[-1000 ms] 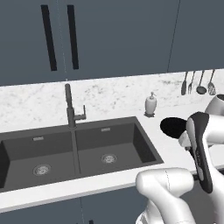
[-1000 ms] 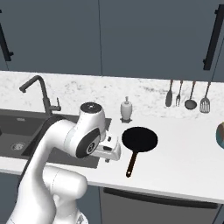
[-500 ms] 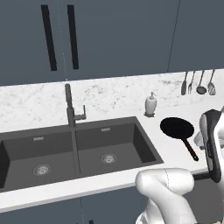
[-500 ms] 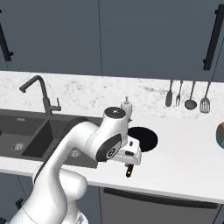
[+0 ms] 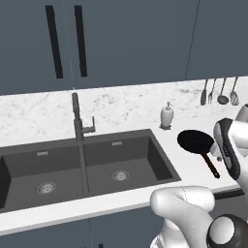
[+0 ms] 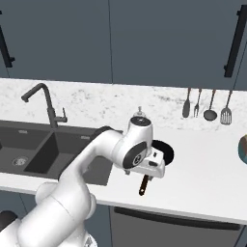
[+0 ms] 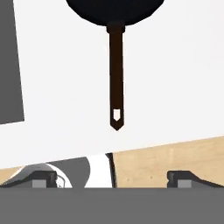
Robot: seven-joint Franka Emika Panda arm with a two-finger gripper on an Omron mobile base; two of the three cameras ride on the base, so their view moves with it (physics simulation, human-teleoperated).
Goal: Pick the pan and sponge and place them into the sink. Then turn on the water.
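The pan [image 5: 196,142] is black and round and lies flat on the white counter right of the sink [image 5: 97,164], its dark handle [image 5: 212,166] pointing toward the counter's front edge. In the hand view the pan [image 7: 113,11] is at the top and its handle [image 7: 116,74] runs down the middle. My gripper [image 7: 113,178] is open and empty, its fingertips [image 7: 43,178] standing wide apart, just past the handle's end. From the right base view my hand [image 6: 147,164] hovers above the handle [image 6: 144,185] and hides part of the pan [image 6: 166,150]. The sponge is out of view.
A dark gooseneck faucet [image 5: 77,116] stands behind the sink's divider. A white soap dispenser [image 5: 166,116] sits behind the pan. Several utensils [image 6: 207,103] hang on the back wall to the right. A round object [image 6: 242,148] sits at the counter's far right edge.
My arm has swung right and forward, from beside the pan to over its handle. The pan has not moved, and the gripper has stayed open.
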